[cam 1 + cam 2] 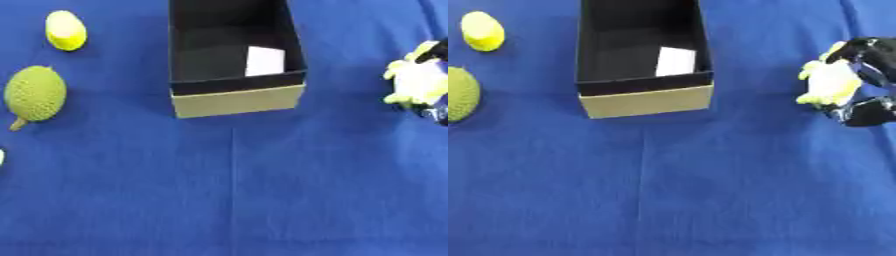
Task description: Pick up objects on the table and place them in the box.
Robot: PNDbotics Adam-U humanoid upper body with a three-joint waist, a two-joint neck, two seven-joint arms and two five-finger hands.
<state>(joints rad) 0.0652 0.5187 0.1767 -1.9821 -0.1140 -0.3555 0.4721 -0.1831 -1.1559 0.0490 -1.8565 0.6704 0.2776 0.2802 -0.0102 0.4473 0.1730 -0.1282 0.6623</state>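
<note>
Yellow-white object [829, 82] — long axis upright — in right robot hand [866, 107].

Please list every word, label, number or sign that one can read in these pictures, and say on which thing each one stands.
There is no readable text in either view.
The white card inside the box: it looks blank; no print can be made out.
The box's tan front wall: plain, no label.
The yellow and white object in the right hand: no writing visible.
The green bumpy fruit and the yellow object: no marks.
</note>
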